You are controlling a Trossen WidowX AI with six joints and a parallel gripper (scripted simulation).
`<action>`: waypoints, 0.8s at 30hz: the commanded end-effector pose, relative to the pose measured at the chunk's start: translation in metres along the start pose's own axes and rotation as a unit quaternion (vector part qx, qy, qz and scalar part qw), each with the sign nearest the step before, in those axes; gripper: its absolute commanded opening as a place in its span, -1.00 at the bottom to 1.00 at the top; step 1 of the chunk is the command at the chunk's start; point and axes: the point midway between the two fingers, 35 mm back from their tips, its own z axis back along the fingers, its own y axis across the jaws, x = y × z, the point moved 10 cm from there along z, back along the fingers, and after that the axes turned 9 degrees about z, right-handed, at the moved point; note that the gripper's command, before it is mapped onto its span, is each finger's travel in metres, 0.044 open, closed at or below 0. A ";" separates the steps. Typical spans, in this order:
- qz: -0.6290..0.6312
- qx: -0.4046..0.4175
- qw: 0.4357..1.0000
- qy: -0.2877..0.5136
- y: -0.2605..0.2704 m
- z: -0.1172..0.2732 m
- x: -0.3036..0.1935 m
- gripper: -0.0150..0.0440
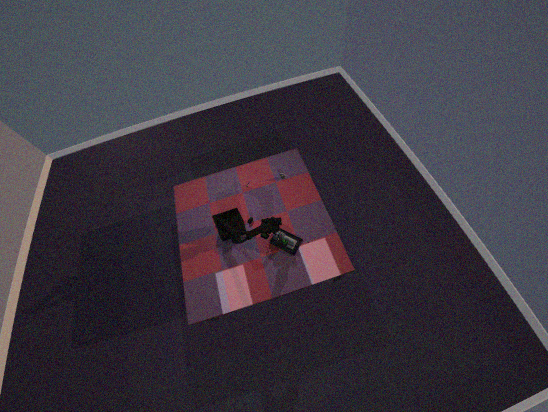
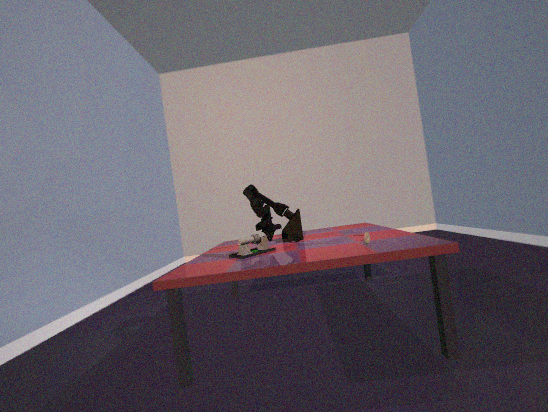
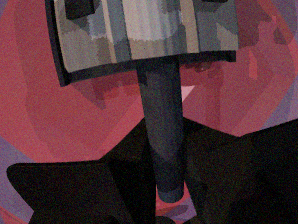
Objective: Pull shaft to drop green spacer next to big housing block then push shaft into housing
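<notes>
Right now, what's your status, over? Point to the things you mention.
Gripper (image 1: 270, 238) (image 3: 158, 121) shut on the shaft (image 3: 162, 110). Shaft's free end between the fingers, its other end running toward the housing assembly (image 2: 244, 247). Green spacer's place unclear. Nothing seen blocking.
</notes>
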 end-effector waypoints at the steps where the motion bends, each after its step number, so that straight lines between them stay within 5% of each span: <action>1: -0.004 -0.001 1.000 -0.006 -0.001 0.000 0.002 -0.49; 24: -0.004 0.000 1.000 -0.006 0.000 0.000 0.001 -0.49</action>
